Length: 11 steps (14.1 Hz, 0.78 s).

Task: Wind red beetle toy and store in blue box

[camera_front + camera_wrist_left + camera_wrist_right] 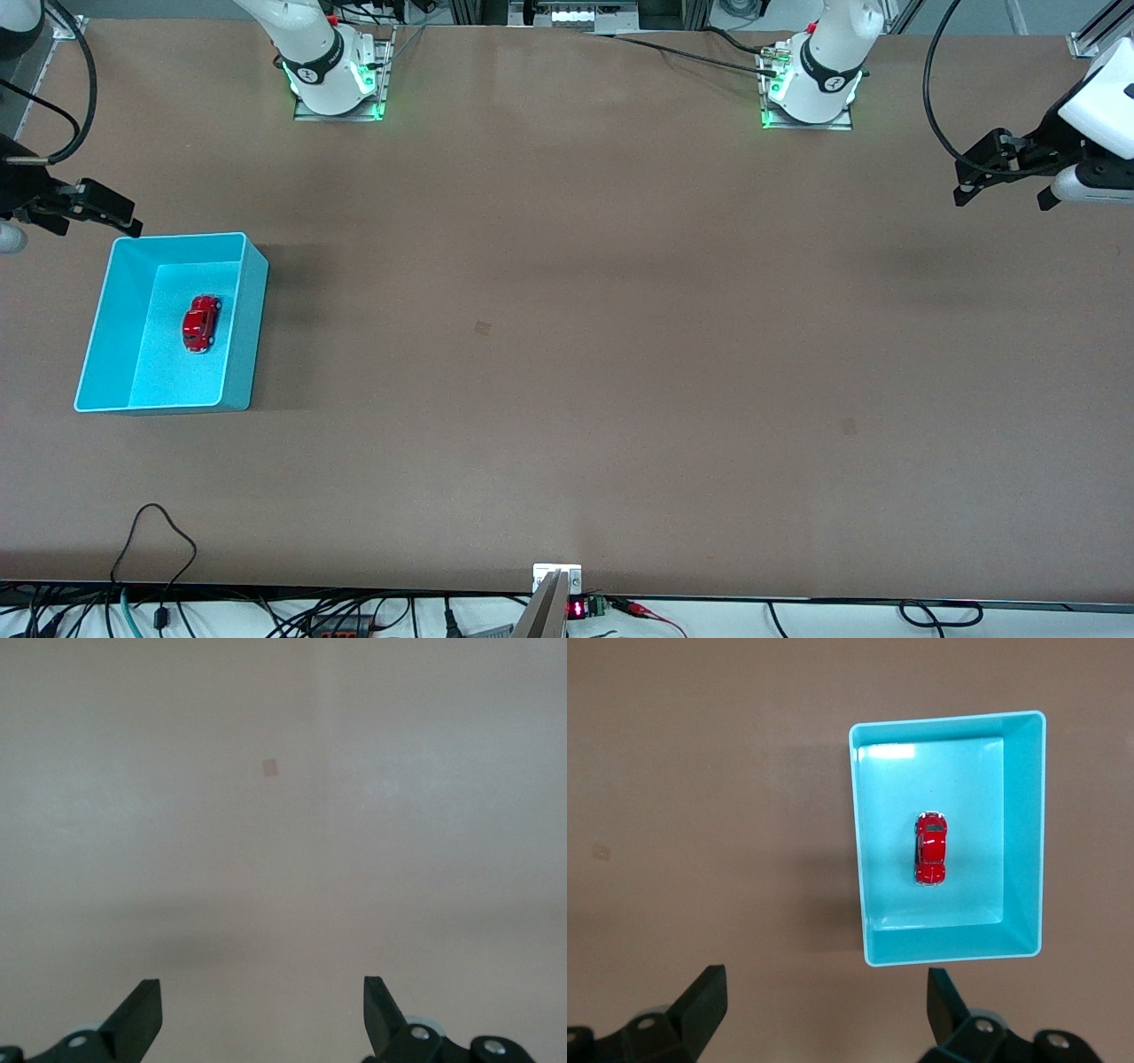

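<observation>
beetle (930, 849): glossy red, silvery bumpers | box (1019, 828): turquoise-blue, paler speckled floor | table (620, 354): plain brown, small darker square patch | fingers (704, 997): black

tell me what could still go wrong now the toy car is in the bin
The red beetle toy sits on its wheels inside the blue box; if wound, it might roll into a wall. The open right gripper hangs high over the table, well clear of the box's rim. The open left gripper waits far off.
</observation>
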Available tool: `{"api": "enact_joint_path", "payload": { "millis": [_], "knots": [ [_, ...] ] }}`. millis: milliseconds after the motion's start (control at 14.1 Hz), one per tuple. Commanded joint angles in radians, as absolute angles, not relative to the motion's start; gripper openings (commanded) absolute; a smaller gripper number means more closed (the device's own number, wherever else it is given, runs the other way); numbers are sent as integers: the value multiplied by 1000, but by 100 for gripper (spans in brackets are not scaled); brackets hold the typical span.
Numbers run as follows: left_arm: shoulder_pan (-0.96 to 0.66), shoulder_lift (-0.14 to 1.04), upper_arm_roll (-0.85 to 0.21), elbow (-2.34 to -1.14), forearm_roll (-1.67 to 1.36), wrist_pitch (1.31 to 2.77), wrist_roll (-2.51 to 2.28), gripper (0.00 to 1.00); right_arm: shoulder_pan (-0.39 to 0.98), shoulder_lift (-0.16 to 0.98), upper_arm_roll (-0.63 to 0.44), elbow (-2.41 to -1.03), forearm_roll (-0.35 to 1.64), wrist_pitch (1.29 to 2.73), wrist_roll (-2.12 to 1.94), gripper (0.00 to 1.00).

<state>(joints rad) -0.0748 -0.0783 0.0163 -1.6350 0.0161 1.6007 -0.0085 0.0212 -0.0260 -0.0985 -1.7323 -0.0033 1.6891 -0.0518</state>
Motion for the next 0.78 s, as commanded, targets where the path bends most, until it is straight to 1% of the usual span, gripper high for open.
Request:
{"api": "enact_joint_path", "payload": {
  "millis": [0, 142, 285, 569, 711],
  "knots": [
    [-74, -46, 9, -1586, 18, 1597, -5, 100, 26, -100, -97, -1831, -20, 1738, -37, 100],
    [-74, -38, 9, -1574, 18, 1595, -5, 100, 28, -120, -97, -1867, -21, 1766, -37, 100],
    [-74, -35, 9, -1572, 17, 1595, -5, 100, 26, -123, -97, -1870, -21, 1763, -37, 100],
    [-72, -37, 8, -1574, 15, 1589, -5, 100, 26, -130, -98, -1855, -20, 1707, -47, 100],
    [-72, -38, 8, -1572, 17, 1565, -3, 100, 28, -129, -98, -1855, -20, 1707, -51, 100]
  ]
}}
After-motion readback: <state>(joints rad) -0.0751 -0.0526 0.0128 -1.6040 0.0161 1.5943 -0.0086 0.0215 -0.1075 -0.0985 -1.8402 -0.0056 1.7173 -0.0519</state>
